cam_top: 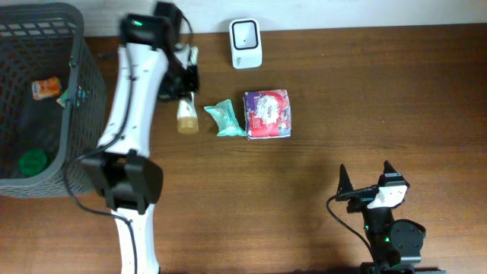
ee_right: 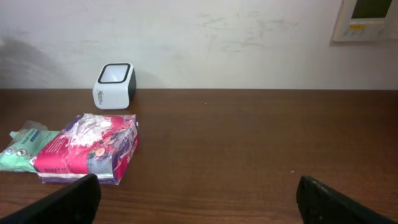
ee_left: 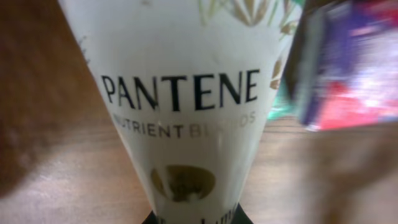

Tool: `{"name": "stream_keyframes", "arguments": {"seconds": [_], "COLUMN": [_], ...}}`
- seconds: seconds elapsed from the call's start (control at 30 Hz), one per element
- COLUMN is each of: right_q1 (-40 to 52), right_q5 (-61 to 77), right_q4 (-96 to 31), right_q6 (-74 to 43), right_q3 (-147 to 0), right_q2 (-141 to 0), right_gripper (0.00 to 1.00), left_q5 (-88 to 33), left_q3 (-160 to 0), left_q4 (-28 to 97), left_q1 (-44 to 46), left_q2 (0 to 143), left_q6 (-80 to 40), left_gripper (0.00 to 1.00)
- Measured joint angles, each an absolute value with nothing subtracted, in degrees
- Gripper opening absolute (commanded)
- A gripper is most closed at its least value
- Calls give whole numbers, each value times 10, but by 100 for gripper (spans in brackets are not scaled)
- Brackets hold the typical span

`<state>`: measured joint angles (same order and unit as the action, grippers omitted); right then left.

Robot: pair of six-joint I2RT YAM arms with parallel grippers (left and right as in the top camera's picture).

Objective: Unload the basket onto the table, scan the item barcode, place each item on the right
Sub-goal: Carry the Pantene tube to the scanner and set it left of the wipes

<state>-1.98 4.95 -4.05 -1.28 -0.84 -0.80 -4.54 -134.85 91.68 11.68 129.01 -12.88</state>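
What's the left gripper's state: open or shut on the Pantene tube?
Shut on the Pantene tube: the left gripper covers its upper end overhead, and the tube fills the left wrist view.

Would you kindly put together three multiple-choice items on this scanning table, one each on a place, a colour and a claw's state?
1. Where does the white scanner stand?
A. at the far edge of the table, by the wall
B. at the near edge
C. in the middle

2. What colour is the packet lying between the Pantene tube and the purple pack?
A. yellow
B. black
C. teal

3. How is the right claw?
A. shut on a bottle
B. open and empty
C. shut on a cloth

Answers:
1 A, since the overhead view shows it right against the wall.
2 C, since it looks teal in both the overhead and right wrist views.
3 B, since its fingers stand wide apart with nothing between them.
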Motion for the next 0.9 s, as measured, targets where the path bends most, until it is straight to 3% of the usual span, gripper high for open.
{"name": "stream_keyframes", "arguments": {"seconds": [0.13,0.27,0.3,0.6,0.77,0.8,0.9], "right_q1": [-20,-20,-20,-20,-20,-20,-20], "right_q5": [50,50,50,50,50,50,50], "right_q4": [-40,-41,-41,-41,-41,-41,-41], "right_q6": [-13,-13,-13,-13,-13,-13,-13], "right_q3": [-8,-8,-8,-8,-8,-8,-8], "right_q2": [-7,-7,-7,-7,-7,-7,-7], "right_gripper": [99,99,99,99,99,99,99], "left_q5": [-6,5,7,6,7,7,7], "left_q3": [-1188,-1097,-1075,-1055,-1055,-1056,-1095], "left_q4": [790,705,678,604,600,601,622], "left_q1": [147,153,153,161,161,161,156], "left_q2": [1292,1292,1292,1292,1292,1292,1292], "left_q6": [-158,-221,-240,-236,-137,-123,-98], "left_gripper": [0,8,14,12,37,59,64]}}
